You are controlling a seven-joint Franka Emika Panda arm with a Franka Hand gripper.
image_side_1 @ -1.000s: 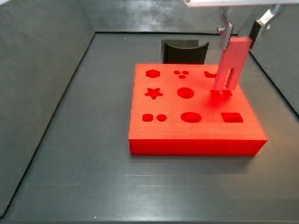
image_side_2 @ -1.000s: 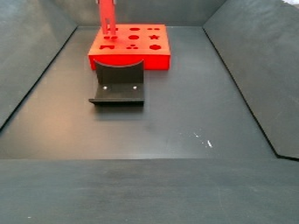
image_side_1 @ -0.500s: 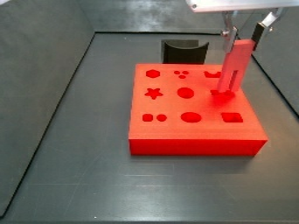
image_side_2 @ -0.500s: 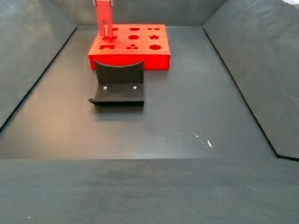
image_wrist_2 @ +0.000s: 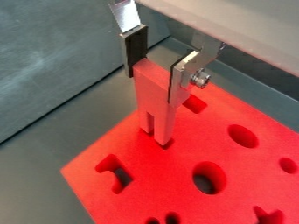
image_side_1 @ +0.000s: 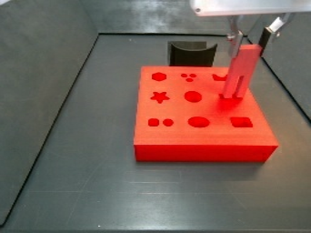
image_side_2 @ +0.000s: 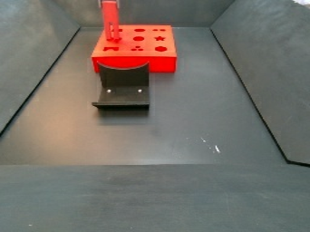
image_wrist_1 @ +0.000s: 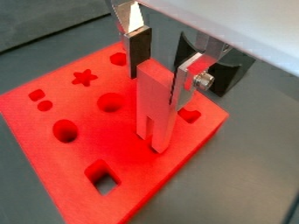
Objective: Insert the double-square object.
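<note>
While I watch the wrist feeds, the gripper (image_wrist_1: 158, 63) hangs over the far right part of the wide red plastic block with shape-cut holes (image_side_1: 201, 116), its jaws clamped on the upper end of the long, slim red double-square peg (image_wrist_1: 156, 109). One silver finger (image_wrist_1: 135, 42) presses one narrow side and its partner the opposite side, so the peg hangs upright, which I judge is what a straight drop into a hole needs.

In a side view the peg (image_side_1: 238, 71) stands vertical with its lower end at the block's top surface, near the right edge. In both wrist views its foot seems to sit at or just inside an opening, though I cannot tell how deep it has gone; most of its length is plainly above the block.

From the opposite side view the peg (image_side_2: 109, 18) rises at the block's (image_side_2: 137, 51) far corner, while the dark L-shaped fixture (image_side_2: 122, 87) stands on the grey worktop (image_side_2: 182, 127) just in front of the block, apart from the work.

I would press straight down; any tilt could jam it.
</note>
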